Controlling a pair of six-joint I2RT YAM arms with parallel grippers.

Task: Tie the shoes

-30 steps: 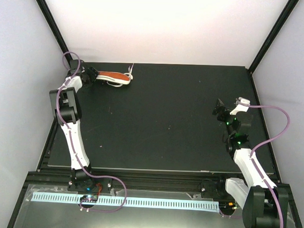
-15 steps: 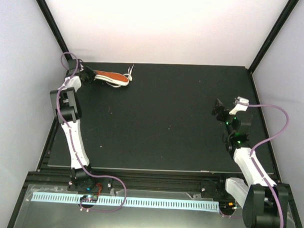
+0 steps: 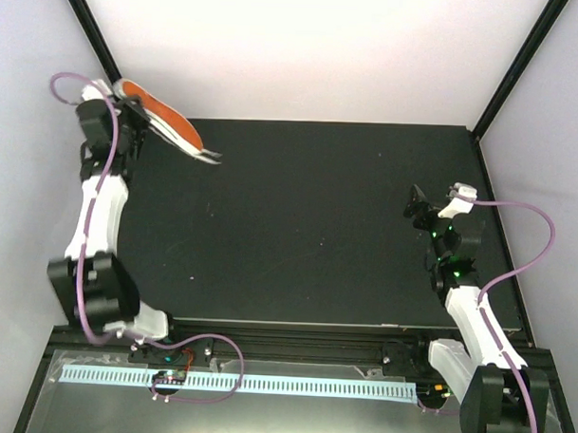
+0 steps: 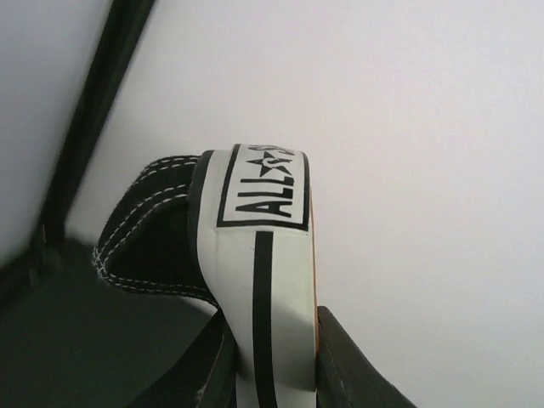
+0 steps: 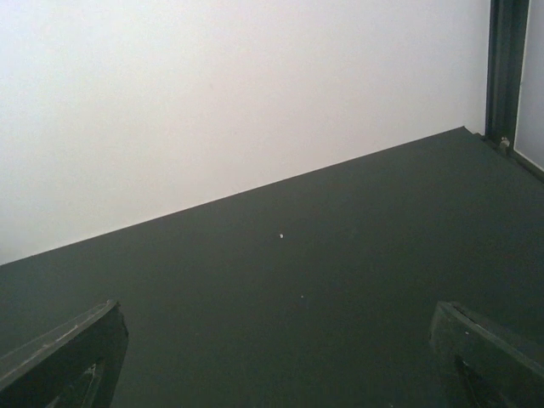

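Gripping sneaker (image 4: 259, 255) heel, left pincer (image 4: 274, 374) closed, right pincer (image 5: 276, 336) spread wide

The sneaker (image 3: 164, 123) hangs above the table's (image 3: 308, 227) far-left corner, right fingers (image 5: 66, 347) well apart at right

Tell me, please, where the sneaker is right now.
In the top external view, the sneaker is at the far left corner, held above the mat by the left gripper, orange sole up.

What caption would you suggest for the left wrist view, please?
Left gripper holds the sneaker by its heel, logo patch facing the camera.
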